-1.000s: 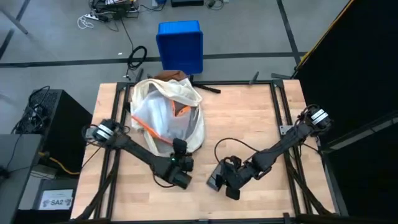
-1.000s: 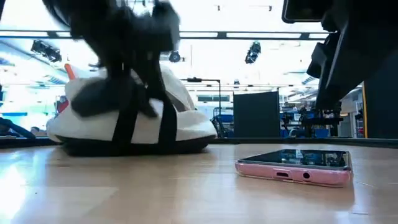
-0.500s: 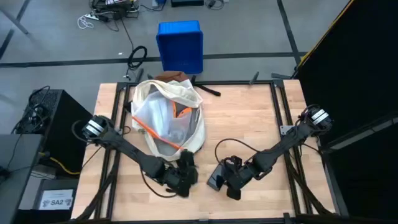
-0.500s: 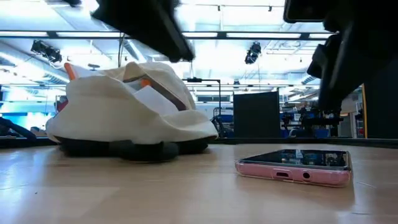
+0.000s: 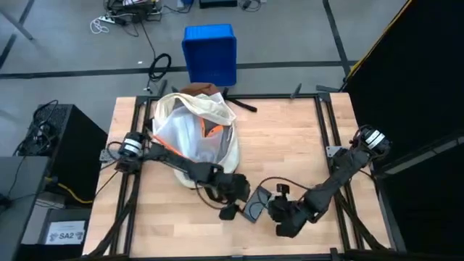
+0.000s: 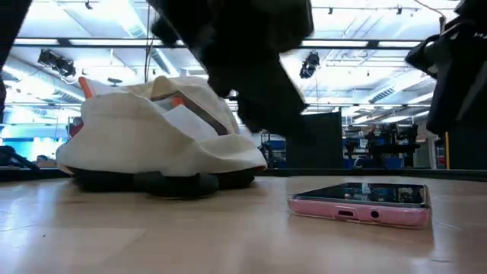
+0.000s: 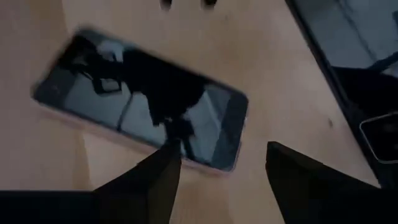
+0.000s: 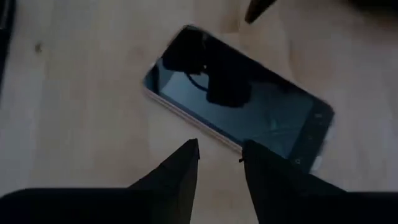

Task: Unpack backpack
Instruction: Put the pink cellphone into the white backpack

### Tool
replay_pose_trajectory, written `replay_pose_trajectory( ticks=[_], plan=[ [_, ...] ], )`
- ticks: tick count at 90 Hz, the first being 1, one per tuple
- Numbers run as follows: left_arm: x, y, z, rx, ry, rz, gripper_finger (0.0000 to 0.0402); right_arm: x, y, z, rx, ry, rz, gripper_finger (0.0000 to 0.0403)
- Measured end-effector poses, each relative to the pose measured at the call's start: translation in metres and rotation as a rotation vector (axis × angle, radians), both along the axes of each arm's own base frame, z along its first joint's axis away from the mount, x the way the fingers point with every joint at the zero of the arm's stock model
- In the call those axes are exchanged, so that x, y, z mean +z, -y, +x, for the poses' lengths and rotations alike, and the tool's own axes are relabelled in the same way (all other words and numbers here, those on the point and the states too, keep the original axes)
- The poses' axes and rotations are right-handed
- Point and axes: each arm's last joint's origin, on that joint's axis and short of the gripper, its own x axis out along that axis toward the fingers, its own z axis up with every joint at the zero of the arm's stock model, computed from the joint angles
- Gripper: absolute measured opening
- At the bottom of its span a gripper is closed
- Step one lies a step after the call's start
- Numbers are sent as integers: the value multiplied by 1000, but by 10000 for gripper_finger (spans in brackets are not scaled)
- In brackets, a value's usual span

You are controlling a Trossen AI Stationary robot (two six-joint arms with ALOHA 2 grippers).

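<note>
Both dark arms are converging over a pink-edged, dark-screened smartphone [image 6: 359, 204] lying flat on the wooden table [image 5: 290, 138]; the left gripper [image 7: 217, 163] is hanging spread and empty, the right gripper [image 8: 219, 155] narrowly parted. The cream-white fabric backpack [image 5: 194, 134] is slumping at the far left. The arms look at risk of colliding or knocking the phone. Legible writing: "SA2".
</note>
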Motion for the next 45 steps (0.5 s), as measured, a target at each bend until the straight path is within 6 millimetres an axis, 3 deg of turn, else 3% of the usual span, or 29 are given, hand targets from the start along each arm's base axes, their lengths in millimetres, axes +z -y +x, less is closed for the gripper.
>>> replay_pose_trajectory(
  ticks=[18, 31, 45],
  plan=[
    [-23, -32, 9, 92, -108, -87, 204, -25, -5, -1, 35, -67, -90, 91],
    [-24, -44, 12, 150, -121, -126, 204, -46, -5, 3, 54, -127, -140, 70],
    [-21, -49, 15, 192, -122, -198, 204, -55, -4, 10, 61, -119, -165, 44]
  ],
)
